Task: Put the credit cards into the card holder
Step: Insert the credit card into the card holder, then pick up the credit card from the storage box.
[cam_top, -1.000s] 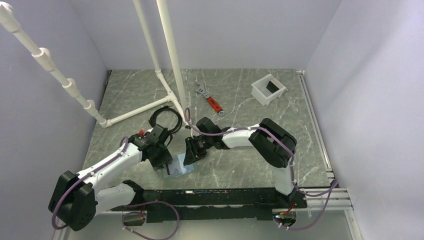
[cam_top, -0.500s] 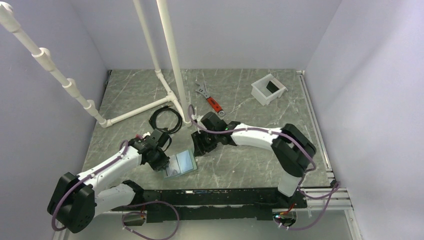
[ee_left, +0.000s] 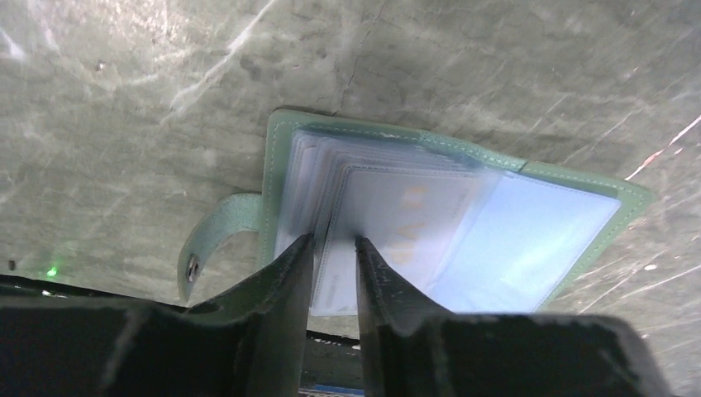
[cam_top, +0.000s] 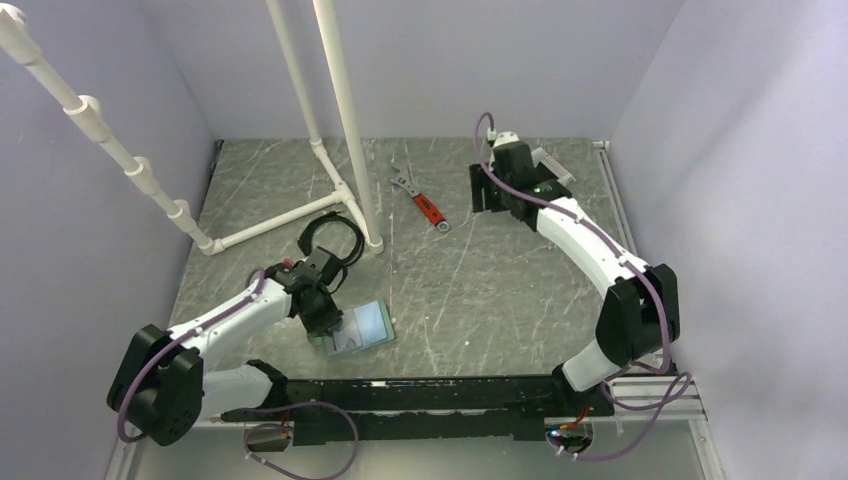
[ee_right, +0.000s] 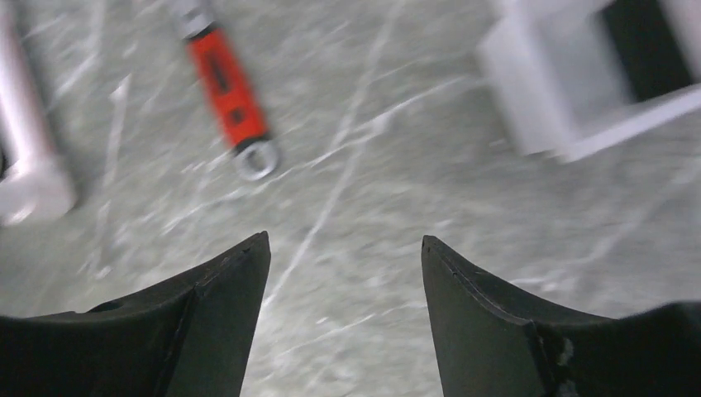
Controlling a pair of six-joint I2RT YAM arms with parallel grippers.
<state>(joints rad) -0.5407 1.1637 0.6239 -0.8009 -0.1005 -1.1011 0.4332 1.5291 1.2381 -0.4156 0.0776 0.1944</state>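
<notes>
Quick headcount: two robot arms, a left arm (cam_top: 235,322) and a right arm (cam_top: 585,240). One card holder (cam_top: 360,327), one red-handled wrench (cam_top: 422,203), one black cable coil (cam_top: 330,238), one white tub (ee_right: 570,83), one white pipe frame (cam_top: 340,130). Cards inside the sleeves? Can't count them.

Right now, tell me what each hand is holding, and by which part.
The left hand holds nothing, its fingers parted over the open card holder's clear inner sleeves. The right hand is open and holds nothing.
</notes>
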